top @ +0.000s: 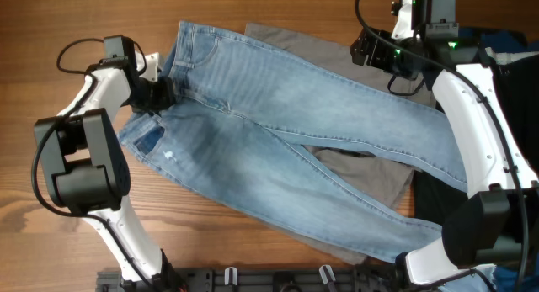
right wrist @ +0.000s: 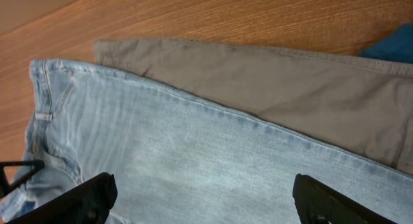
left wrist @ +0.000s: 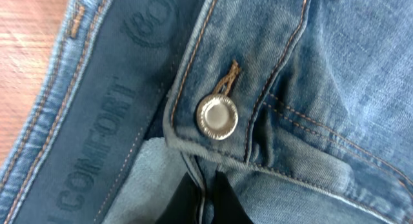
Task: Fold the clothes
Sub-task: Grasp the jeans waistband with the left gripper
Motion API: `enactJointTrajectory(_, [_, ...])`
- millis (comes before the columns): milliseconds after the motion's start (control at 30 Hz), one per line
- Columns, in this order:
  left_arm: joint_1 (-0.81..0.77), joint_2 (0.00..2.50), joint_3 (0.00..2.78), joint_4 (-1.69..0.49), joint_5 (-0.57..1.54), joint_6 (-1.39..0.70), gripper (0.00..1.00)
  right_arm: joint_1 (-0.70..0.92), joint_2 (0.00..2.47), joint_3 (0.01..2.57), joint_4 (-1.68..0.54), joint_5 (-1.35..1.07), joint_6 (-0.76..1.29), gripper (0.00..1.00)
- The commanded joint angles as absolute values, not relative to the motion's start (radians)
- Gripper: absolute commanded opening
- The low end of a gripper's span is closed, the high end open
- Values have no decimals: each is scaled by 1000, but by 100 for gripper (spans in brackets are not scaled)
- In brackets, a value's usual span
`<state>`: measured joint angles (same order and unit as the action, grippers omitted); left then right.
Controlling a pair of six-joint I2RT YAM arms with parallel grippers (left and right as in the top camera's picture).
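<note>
The light blue jeans [top: 278,132] lie spread on the table, waistband at upper left, legs running toward lower right. My left gripper [top: 160,94] is at the waistband, shut on the denim of the fly just below the metal button [left wrist: 217,117]; its fingers [left wrist: 205,201] pinch a fold of cloth. The jeans fill the left wrist view [left wrist: 310,121]. My right gripper [top: 370,52] hovers above the upper leg near the far edge. In the right wrist view its fingers [right wrist: 206,201] are wide apart and empty over the jeans [right wrist: 193,159].
A grey-brown garment [top: 370,178] lies under the jeans; it also shows in the right wrist view [right wrist: 290,88]. Dark and blue clothes [top: 514,56] are piled at the right edge. The wooden table [top: 50,233] shows at left and front.
</note>
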<state>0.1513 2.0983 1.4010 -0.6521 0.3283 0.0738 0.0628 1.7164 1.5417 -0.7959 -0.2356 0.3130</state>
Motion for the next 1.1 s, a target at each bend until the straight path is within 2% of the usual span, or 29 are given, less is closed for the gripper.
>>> enactJointTrajectory(0, [182, 2083, 1408, -781, 392, 75, 4, 68, 1729, 1549, -789, -236, 315, 92])
enactJointTrajectory(33, [196, 2065, 1413, -789, 392, 75, 4, 68, 1729, 1549, -789, -236, 315, 92])
enactJointTrajectory(67, [218, 2041, 1414, -780, 393, 75, 21, 68, 1729, 1549, -790, -236, 315, 92])
enactJointTrajectory(100, [240, 2026, 1414, -751, 393, 75, 40, 68, 1729, 1549, -791, -236, 315, 93])
enactJointTrajectory(133, [254, 2025, 1414, -720, 393, 83, 70, 68, 1729, 1549, -791, -236, 315, 92])
enactJointTrajectory(167, [262, 2031, 1413, -694, 393, 102, 88, 68, 1729, 1549, -792, -236, 315, 93])
enactJointTrajectory(200, [266, 2040, 1413, -668, 393, 109, 98, 68, 1729, 1549, -796, -236, 315, 93])
enactJointTrajectory(267, [265, 2069, 1412, -629, 393, 128, 100, 68, 1729, 1549, -802, -236, 315, 93])
enactJointTrajectory(433, [264, 2185, 1412, -633, 397, 154, 100, 68, 1729, 1549, -813, -236, 318, 93])
enactJointTrajectory(500, [255, 2207, 1412, -680, 484, 155, 98, 68, 1729, 1549, -813, -237, 319, 93])
enactJointTrajectory(567, [224, 2207, 1412, -723, 518, 173, 84, 68, 1729, 1549, -812, -237, 325, 93])
enactJointTrajectory(600, [207, 2207, 1412, -745, 520, 197, 82, 68, 1729, 1549, -812, -237, 326, 92])
enactJointTrajectory(700, [141, 2207, 1411, -790, 480, 258, 59, 68, 1729, 1549, -813, -241, 345, 92])
enactJointTrajectory(733, [123, 2207, 1411, -796, 454, 255, 47, 68, 1729, 1549, -813, -241, 353, 92])
enactJointTrajectory(767, [115, 2207, 1411, -801, 445, 255, 32, 68, 1729, 1549, -813, -245, 355, 93])
enactJointTrajectory(800, [111, 2206, 1414, -825, 427, 254, 4, 68, 1729, 1549, -813, -244, 367, 92])
enactJointTrajectory(900, [151, 2169, 1494, -1036, 314, 191, 4, 68, 1729, 1549, -804, -230, 360, 91])
enactJointTrajectory(967, [202, 2115, 1561, -1165, 257, 146, 4, 68, 1741, 1548, -765, -193, 257, 77])
enactJointTrajectory(1000, [229, 2086, 1581, -1195, 258, 141, 4, 68, 1759, 1543, -741, -141, 208, 74])
enactJointTrajectory(1067, [262, 2016, 1586, -1177, 295, 142, 4, 66, 1836, 1542, -675, 29, 176, 81])
